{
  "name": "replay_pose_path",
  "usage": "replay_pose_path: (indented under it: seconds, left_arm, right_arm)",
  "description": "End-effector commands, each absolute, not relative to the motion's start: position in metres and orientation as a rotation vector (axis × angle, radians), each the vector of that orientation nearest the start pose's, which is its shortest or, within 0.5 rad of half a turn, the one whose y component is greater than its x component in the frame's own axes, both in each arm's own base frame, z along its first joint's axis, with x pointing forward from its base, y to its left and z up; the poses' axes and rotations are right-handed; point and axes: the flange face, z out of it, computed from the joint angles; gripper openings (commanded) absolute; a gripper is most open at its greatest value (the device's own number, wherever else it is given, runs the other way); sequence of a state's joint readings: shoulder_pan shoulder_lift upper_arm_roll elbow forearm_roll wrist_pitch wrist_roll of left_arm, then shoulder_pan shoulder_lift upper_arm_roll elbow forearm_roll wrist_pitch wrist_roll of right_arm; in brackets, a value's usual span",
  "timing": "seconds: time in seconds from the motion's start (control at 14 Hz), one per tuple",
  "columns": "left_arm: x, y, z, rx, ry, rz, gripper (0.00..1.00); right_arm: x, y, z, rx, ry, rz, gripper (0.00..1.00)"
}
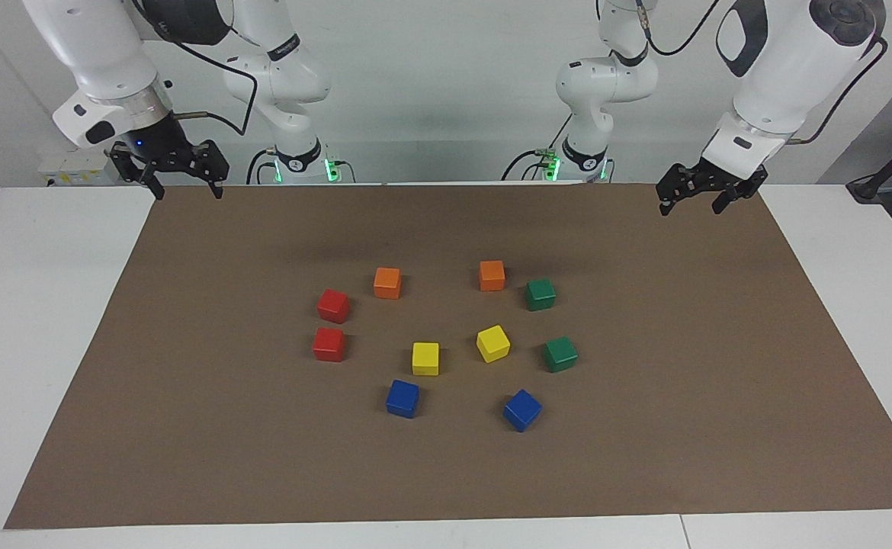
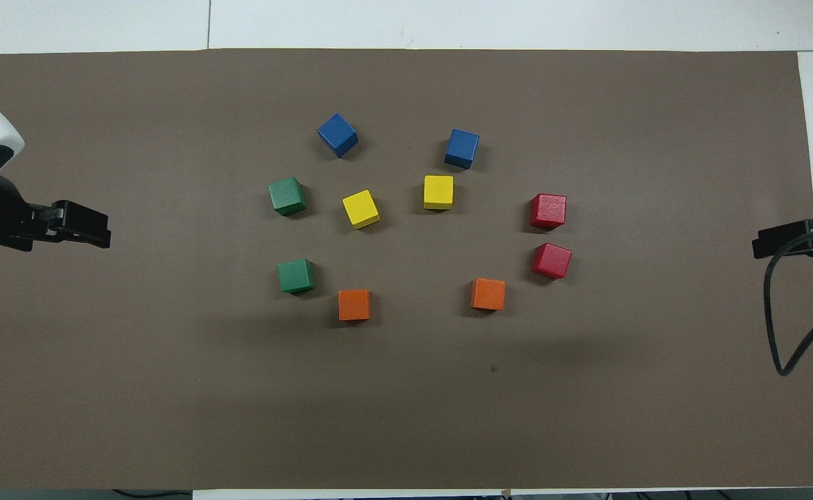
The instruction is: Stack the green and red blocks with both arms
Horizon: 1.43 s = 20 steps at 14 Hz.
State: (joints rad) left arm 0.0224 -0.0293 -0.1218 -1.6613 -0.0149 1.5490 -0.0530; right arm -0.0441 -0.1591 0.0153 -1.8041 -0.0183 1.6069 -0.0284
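The two dark green painted cubes (image 1: 540, 294) (image 1: 560, 354) sit on the brown paper mat (image 1: 187, 427) toward the left arm's end of the cluster, one nearer the robots than the other. The two bright red painted cubes (image 1: 333, 306) (image 1: 329, 344) sit toward the right arm's end, close together but apart.

The left gripper (image 1: 691, 200) hangs in the air over the middle of the mat's edge at its own end, fingers spread with nothing between them, well apart from the green cubes. The right gripper (image 1: 184, 184) hangs over the middle of the mat's edge at its end, fingers likewise spread and empty, well apart from the red cubes.

Between the pairs lie two orange cubes (image 1: 387, 282) (image 1: 492, 275) nearest the robots, two yellow cubes (image 1: 425, 358) (image 1: 493, 343), and two blue cubes (image 1: 402, 398) (image 1: 522, 410) farthest from them. All lie single, none stacked.
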Motion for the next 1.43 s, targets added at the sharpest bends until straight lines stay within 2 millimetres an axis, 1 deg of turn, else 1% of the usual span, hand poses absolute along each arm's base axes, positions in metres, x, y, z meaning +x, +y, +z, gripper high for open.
replay_pose_path:
  seconds: [0.0, 0.07, 0.14, 0.29, 0.36, 0.43, 0.5, 0.57, 0.71, 0.86, 1.21, 1.36]
  left_arm:
    - [0.531, -0.054, 0.600, -3.139, 0.067, 0.141, 1.00]
    - [0.531, -0.054, 0.600, -3.139, 0.067, 0.141, 1.00]
    - [0.530, -0.054, 0.601, -3.140, 0.067, 0.136, 1.00]
    - [0.531, -0.054, 0.600, -3.140, 0.067, 0.138, 1.00]
    - [0.530, -0.054, 0.600, -3.139, 0.067, 0.141, 1.00]
    - [0.531, -0.054, 0.600, -3.140, 0.067, 0.138, 1.00]
    - [0.530, -0.054, 0.601, -3.139, 0.067, 0.138, 1.00]
    - [0.530, -0.054, 0.601, -3.139, 0.067, 0.138, 1.00]
    - [0.530, -0.054, 0.601, -3.140, 0.067, 0.136, 1.00]
    - [0.530, -0.054, 0.601, -3.139, 0.067, 0.138, 1.00]
    - [0.530, -0.054, 0.601, -3.140, 0.067, 0.136, 1.00]
    - [0.530, -0.054, 0.601, -3.140, 0.064, 0.136, 1.00]
  right_arm:
    - [0.502, 0.027, 0.574, -3.145, 0.063, -0.003, 1.00]
    - [0.507, 0.044, 0.558, -3.142, 0.101, -0.020, 1.00]
    - [0.514, 0.057, 0.543, -3.139, 0.161, -0.015, 1.00]
    - [0.528, 0.076, 0.511, -3.132, 0.272, 0.012, 1.00]
    - [0.531, 0.089, 0.497, -3.123, 0.341, -0.010, 1.00]
    - [0.532, 0.107, 0.482, -3.109, 0.395, -0.041, 1.00]
    - [0.537, 0.112, 0.464, -3.099, 0.453, -0.038, 1.00]
    - [0.541, 0.114, 0.448, -3.102, 0.464, -0.015, 1.00]
    - [0.548, 0.119, 0.429, -3.063, 0.515, -0.009, 1.00]
    - [0.551, 0.129, 0.415, -3.049, 0.512, -0.013, 1.00]
    - [0.557, 0.133, 0.389, -3.029, 0.566, -0.020, 1.00]
    - [0.554, 0.132, 0.373, -3.032, 0.572, -0.010, 1.00]
